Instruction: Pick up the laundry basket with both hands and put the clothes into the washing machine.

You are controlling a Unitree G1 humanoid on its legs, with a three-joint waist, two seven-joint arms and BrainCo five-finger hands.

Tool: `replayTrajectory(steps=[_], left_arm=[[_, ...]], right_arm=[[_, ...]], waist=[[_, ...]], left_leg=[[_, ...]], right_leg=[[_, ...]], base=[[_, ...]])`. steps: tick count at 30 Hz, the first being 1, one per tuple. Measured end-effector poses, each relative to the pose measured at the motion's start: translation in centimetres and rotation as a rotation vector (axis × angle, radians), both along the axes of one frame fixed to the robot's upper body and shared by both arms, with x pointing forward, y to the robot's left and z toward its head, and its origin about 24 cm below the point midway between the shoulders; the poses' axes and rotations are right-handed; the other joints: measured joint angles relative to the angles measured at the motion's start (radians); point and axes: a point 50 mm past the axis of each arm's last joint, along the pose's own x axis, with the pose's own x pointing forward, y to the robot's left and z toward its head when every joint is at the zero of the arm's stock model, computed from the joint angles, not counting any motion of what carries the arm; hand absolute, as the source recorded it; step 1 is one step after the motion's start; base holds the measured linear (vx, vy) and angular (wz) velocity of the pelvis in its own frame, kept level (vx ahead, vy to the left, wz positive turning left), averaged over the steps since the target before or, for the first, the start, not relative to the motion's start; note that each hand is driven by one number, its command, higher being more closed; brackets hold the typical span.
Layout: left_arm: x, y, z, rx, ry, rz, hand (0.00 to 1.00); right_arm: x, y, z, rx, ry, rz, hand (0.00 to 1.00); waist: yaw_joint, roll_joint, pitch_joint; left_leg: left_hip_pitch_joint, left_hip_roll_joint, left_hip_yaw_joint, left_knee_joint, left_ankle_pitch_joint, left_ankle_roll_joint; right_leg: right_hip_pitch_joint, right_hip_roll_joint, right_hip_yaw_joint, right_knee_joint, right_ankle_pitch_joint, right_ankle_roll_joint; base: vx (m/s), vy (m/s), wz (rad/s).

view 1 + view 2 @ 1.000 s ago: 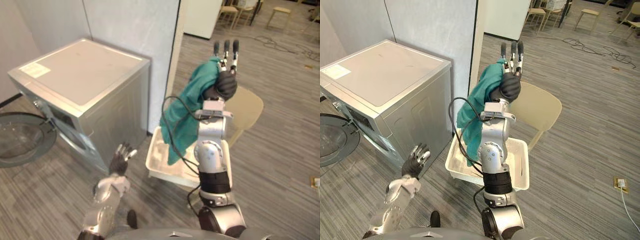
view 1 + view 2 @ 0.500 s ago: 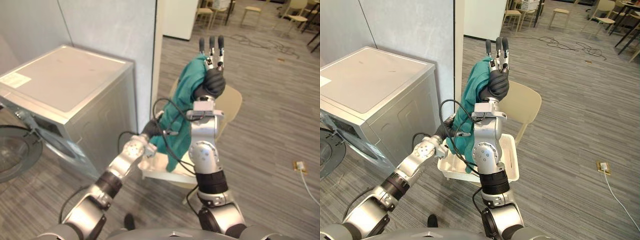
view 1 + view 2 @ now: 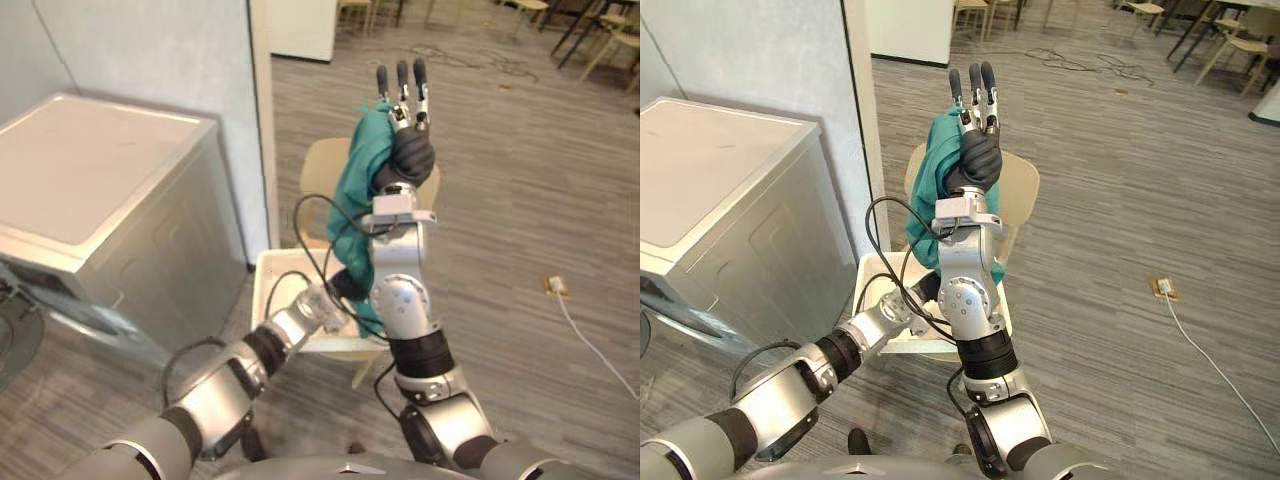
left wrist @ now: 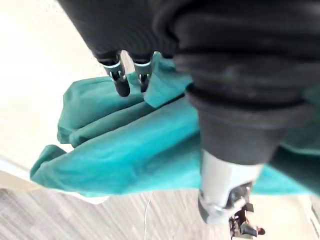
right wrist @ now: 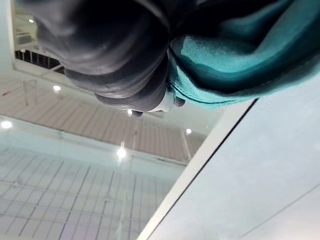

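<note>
My right hand (image 3: 405, 155) is raised high over the basket, its fingers (image 3: 399, 85) pointing forward and slanting up. A teal cloth (image 3: 358, 185) hangs from its palm side down towards the white laundry basket (image 3: 263, 298), and the grip itself is hidden by the hand. The basket rests on a beige chair (image 3: 1021, 186). My left hand (image 3: 346, 286) reaches across the basket to the cloth's lower end, behind my right forearm. In the left wrist view its fingertips (image 4: 121, 86) touch the cloth's (image 4: 150, 145) folds without closing round them.
The silver washing machine (image 3: 90, 180) stands at the left against a grey wall panel (image 3: 150, 50), its open door just showing at the lower left edge. A floor socket (image 3: 552, 285) with a white cable lies on the right. Chairs stand far back.
My left hand has moved from beside the washing machine and across the basket to the hanging cloth. The right hand stays raised with the cloth. The camera has turned.
</note>
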Motion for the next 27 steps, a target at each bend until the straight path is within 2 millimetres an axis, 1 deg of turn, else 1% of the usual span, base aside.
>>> replayTrajectory(steps=[2,4,5,7,9,11,13,16,20,24,27], left_arm=[[-0.1,-0.1,-0.1,0.004,0.006,-0.016,1.0],[-0.2,-0.1,-0.4,0.003,0.026,-0.013,1.0],[-0.2,-0.1,-0.4,-0.006,0.035,-0.007,1.0],[-0.2,-0.1,-0.3,-0.05,0.068,0.016,1.0],[-0.2,-0.2,-0.2,-0.09,0.097,0.035,1.0],[-0.2,-0.3,-0.1,-0.123,0.12,0.055,1.0],[-0.2,-0.6,0.5,-0.163,0.123,0.058,1.0],[-0.4,-1.7,2.1,-0.244,0.103,0.029,1.0],[-0.4,-2.1,3.1,-0.304,0.094,0.034,1.0],[-0.4,-2.5,4.5,-0.375,0.075,0.042,1.0],[-0.1,-2.4,5.4,-0.431,0.068,0.054,1.0]], right_arm=[[0.4,0.2,-0.4,-0.009,0.021,0.004,1.0],[0.4,0.2,-0.3,-0.009,0.02,0.004,1.0],[0.4,0.2,-0.2,-0.01,0.016,0.004,1.0],[0.4,0.4,0.7,-0.014,-0.014,0.01,1.0],[0.4,0.6,1.2,-0.014,-0.032,0.016,1.0],[0.4,0.8,1.3,-0.017,-0.038,0.022,1.0],[0.3,1.0,1.3,-0.019,-0.042,0.028,1.0],[0.2,1.0,1.3,-0.021,-0.043,0.03,1.0],[0.1,1.1,1.1,-0.021,-0.041,0.032,1.0],[0.0,0.2,-0.5,-0.01,0.013,-0.002,1.0],[0.0,-0.5,-1.2,-0.004,0.038,-0.025,1.0]], waist=[[-0.006,0.005,0.001],[-0.012,0.011,0.001],[-0.014,0.016,0.001],[-0.017,0.031,0.002],[-0.019,0.036,0.003],[-0.022,0.036,0.002],[-0.022,0.036,0.002],[-0.022,0.036,0.002],[-0.021,0.036,0.002],[-0.021,0.036,0.002],[-0.004,0.036,0.002]], left_leg=[[0.002,0.004,0.014,0.0,-0.002,-0.001],[0.004,0.009,0.022,0.0,-0.002,-0.001],[0.005,0.011,0.023,0.0,-0.002,-0.001],[0.005,0.013,0.024,0.0,-0.004,-0.004],[0.008,0.015,0.025,0.0,-0.005,-0.005],[0.011,0.015,0.026,0.0,-0.008,-0.008],[0.01,0.015,0.027,0.0,-0.014,-0.014],[0.01,0.015,0.026,0.0,-0.013,-0.011],[0.011,0.014,0.023,0.0,-0.013,-0.011],[0.016,0.009,-0.005,0.0,-0.012,-0.011],[0.016,0.009,-0.008,0.0,-0.012,-0.011]], right_leg=[[-0.007,0.003,0.016,0.002,0.002,-0.002],[-0.009,0.006,0.019,0.001,0.004,-0.004],[-0.01,0.008,0.02,0.001,0.004,-0.005],[-0.01,0.01,0.021,0.001,0.004,-0.005],[-0.009,0.01,0.022,0.001,0.004,-0.006],[-0.009,0.011,0.023,0.0,0.003,-0.007],[-0.008,0.01,0.024,-0.002,0.001,-0.011],[-0.004,0.01,0.018,-0.005,0.002,-0.009],[0.001,0.01,0.012,-0.01,0.005,-0.005],[0.03,0.01,-0.013,-0.024,0.005,-0.003],[0.033,0.01,-0.015,-0.026,0.004,-0.003]], base=[[0.02,-0.015,-0.25],[0.01,-0.023,-0.15],[0.0,-0.015,-0.05],[0.0,-0.007,-0.02],[0.0,0.0,0.0],[0.0,0.0,0.0],[0.0,0.0,0.0],[0.02,-0.005,0.01],[0.03,-0.006,0.02],[0.04,-0.001,0.18],[0.01,0.001,0.04]])
